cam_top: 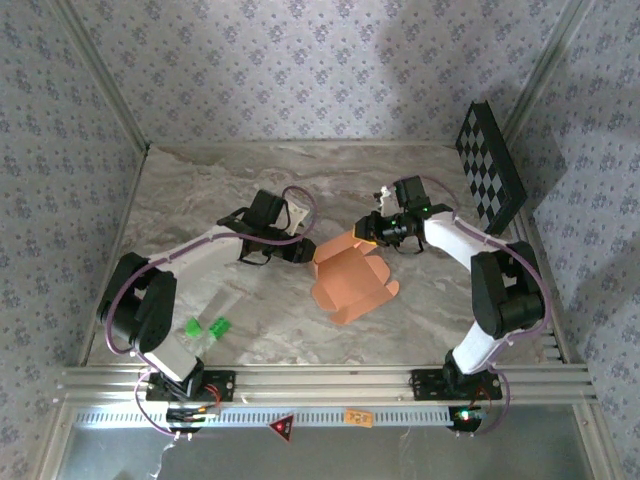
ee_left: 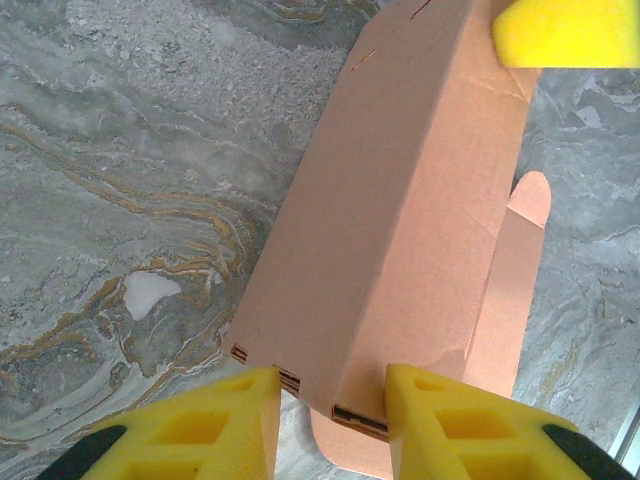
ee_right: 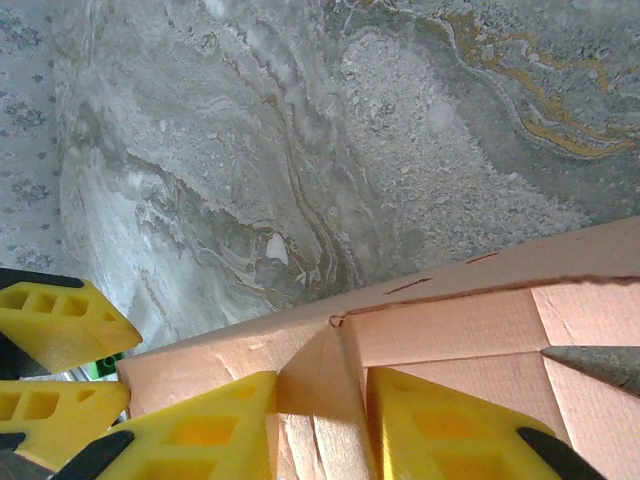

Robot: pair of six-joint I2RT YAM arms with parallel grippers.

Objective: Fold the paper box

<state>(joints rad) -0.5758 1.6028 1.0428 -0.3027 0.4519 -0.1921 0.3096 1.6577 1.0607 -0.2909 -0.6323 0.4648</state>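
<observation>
We see the paper box lying partly folded near the middle of the marble table, between the two arms. Our left gripper stands narrow, its fingers pressed on either side of the box's raised wall. Our right gripper straddles a creased corner of the box, its fingers close together; we cannot tell whether it pinches.
</observation>
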